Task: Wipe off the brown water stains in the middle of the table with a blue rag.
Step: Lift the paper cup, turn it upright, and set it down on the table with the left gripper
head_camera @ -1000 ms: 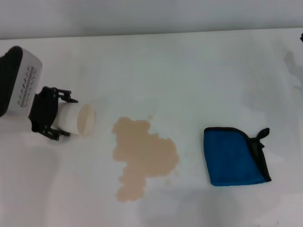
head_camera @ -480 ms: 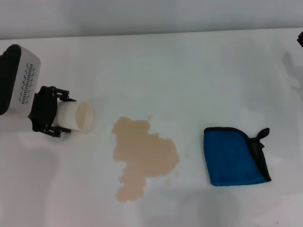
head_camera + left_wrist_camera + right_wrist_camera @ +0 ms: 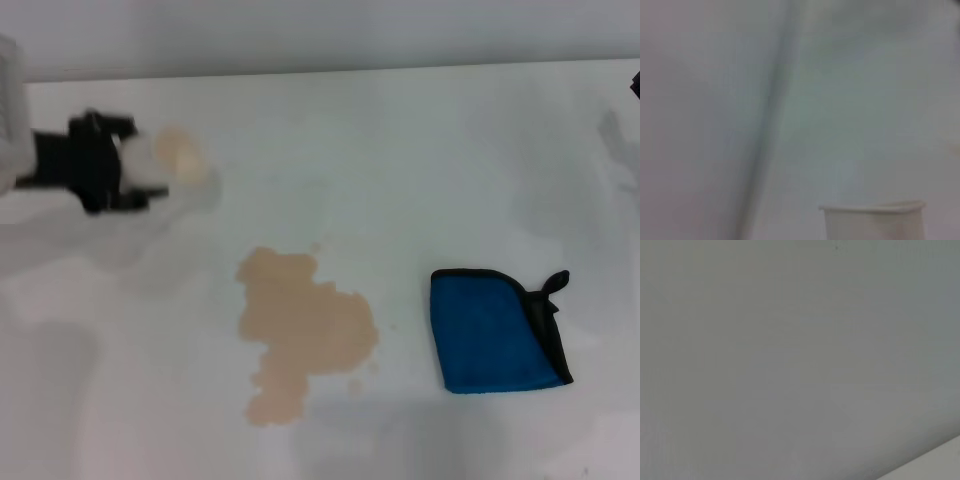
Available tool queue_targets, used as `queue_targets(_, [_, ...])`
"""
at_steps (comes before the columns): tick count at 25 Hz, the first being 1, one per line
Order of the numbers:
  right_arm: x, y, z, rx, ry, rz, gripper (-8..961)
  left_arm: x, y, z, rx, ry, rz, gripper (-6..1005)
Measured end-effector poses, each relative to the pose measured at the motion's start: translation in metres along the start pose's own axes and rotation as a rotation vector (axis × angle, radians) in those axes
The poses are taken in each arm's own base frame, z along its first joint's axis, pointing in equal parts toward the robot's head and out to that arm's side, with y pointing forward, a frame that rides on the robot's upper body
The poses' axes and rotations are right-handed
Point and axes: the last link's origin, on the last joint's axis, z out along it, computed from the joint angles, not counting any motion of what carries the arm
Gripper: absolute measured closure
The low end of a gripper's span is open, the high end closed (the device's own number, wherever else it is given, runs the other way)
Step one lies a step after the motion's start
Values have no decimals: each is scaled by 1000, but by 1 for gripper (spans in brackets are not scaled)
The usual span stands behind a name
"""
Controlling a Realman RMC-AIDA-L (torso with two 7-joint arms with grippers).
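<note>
We judge the wiping not yet begun; the brown water stains point(image 3: 300, 335) lie unwiped mid-bench point(image 3: 400, 160); the blue rag point(image 3: 497, 332) sits untouched to their right; our left gripper point(image 3: 125, 172), jaws clamped on a paper cup point(image 3: 165, 162), is far left; the right gripper's jaws are out of sight.

You have the brown water stains point(image 3: 302, 335) as a tan, lobed puddle mid-tabletop point(image 3: 400, 150), droplets at its edge. To their right, well apart, the blue rag point(image 3: 495, 332) lies flat and folded, black-edged, its loop at the far right corner.
</note>
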Motion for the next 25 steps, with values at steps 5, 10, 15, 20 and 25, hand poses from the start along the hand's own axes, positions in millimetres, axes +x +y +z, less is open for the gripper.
queue_targets(5, [-3,-4,0,8,-7,-2,180,-5,2,-14,224,162,-185,340])
queue_targets(10, [-6,-6,1,11,-15,-6,183,-14,23,-16,404,250,-349,380])
queue_targets(15, [-10,-10,0,17,-26,-16,186,-13,49,-4,515,350,-530,412])
queue_targets(20, [-11,-12,-1,20,-28,-20,189,-11,73,10,621,379,-651,417])
queue_targets(25, [-16,-17,-2,26,-42,-31,191,-14,88,20,716,357,-807,418])
